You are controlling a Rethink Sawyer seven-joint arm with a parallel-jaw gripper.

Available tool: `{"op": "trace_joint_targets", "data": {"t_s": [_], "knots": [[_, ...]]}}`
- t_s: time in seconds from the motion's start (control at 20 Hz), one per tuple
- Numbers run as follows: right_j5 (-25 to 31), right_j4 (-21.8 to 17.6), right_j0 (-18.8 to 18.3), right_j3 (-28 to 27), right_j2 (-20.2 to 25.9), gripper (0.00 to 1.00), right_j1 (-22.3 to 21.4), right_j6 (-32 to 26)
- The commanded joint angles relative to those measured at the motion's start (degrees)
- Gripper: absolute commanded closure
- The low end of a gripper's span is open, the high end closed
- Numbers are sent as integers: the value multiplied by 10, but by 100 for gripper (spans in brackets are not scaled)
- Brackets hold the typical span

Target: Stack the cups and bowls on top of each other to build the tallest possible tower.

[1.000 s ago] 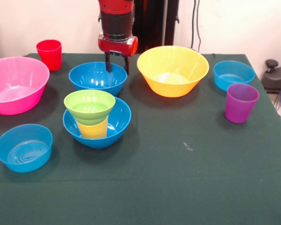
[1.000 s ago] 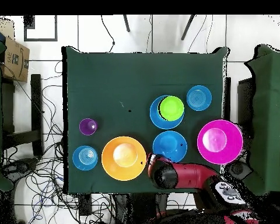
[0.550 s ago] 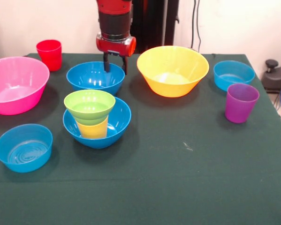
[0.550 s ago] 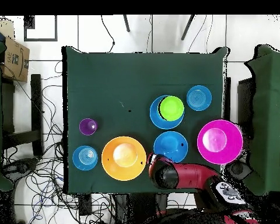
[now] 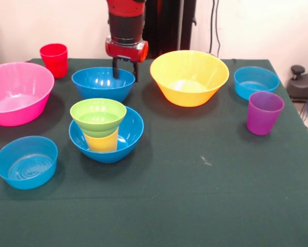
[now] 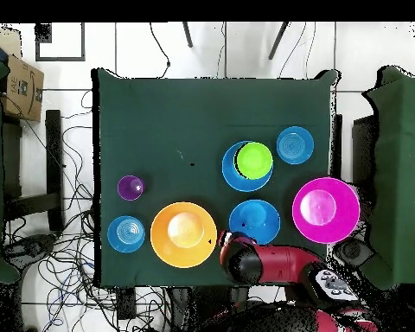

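In the front view my gripper (image 5: 125,74) hangs open at the back of the table. One of its fingers (image 5: 135,73) is outside the far right rim of a deep blue bowl (image 5: 100,85) and the other is inside. The tower (image 5: 100,128) stands in front: a blue bowl (image 5: 134,131), a yellow cup (image 5: 101,142) and a lime green bowl (image 5: 97,116). A red cup (image 5: 54,59) is at the back left, a purple cup (image 5: 264,112) at the right. From overhead the arm (image 6: 263,262) reaches the blue bowl (image 6: 256,220).
A large pink bowl (image 5: 17,92) sits at the left and a large yellow-orange bowl (image 5: 188,77) right of the gripper. Small light-blue bowls lie at the front left (image 5: 26,161) and back right (image 5: 255,81). Cables and a cardboard box (image 6: 19,86) lie off the table.
The gripper has shifted slightly left in the front view, and the deep blue bowl at its fingers has slid left with it. Everything else stays put.
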Motion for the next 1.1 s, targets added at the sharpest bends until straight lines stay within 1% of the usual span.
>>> {"op": "trace_joint_targets", "data": {"t_s": [0.05,0.65,0.85,1.0,1.1], "knots": [[-30,-30,6,4,8,0,-13,33],[-20,-28,6,5,9,0,-24,30],[-13,-31,-3,8,21,0,-28,22],[-12,-32,-12,4,31,0,-22,18],[-10,-31,-10,4,31,0,-23,19]]}}
